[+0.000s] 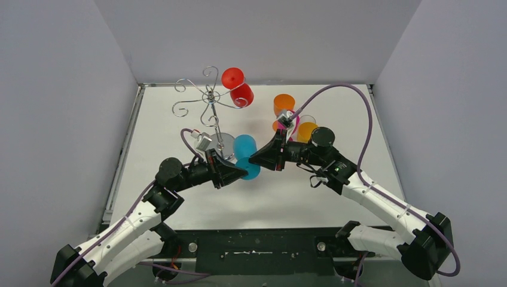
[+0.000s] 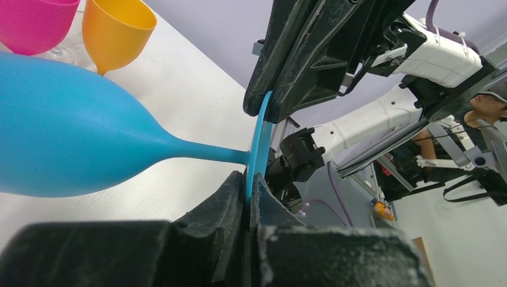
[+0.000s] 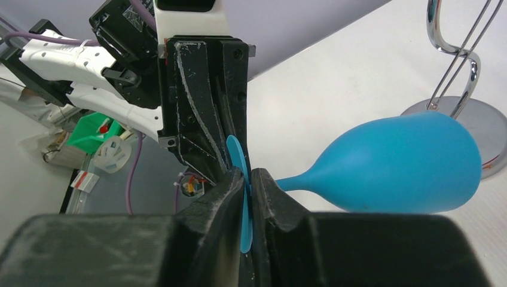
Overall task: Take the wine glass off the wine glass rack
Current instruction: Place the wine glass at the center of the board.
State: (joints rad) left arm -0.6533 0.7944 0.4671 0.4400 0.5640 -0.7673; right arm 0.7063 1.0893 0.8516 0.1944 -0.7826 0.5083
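Observation:
A blue wine glass [image 1: 246,149] lies on its side in the air in front of the wine glass rack [image 1: 209,95], off its arms. My left gripper [image 2: 251,182] is shut on the rim of the glass's flat foot [image 2: 260,134] from one side. My right gripper [image 3: 248,179] is shut on the same foot [image 3: 238,161] from the other side. The blue bowl [image 3: 400,164] points towards the rack's round base [image 3: 484,122]. In the top view both grippers, left [image 1: 241,173] and right [image 1: 255,158], meet at the glass. A red wine glass [image 1: 238,86] hangs on the rack.
Two orange glasses [image 1: 284,104] [image 1: 307,131] and a pink glass [image 1: 292,123] stand at the right behind my right arm. The pink glass [image 2: 33,21] and an orange glass [image 2: 116,33] show in the left wrist view. Grey walls enclose the table.

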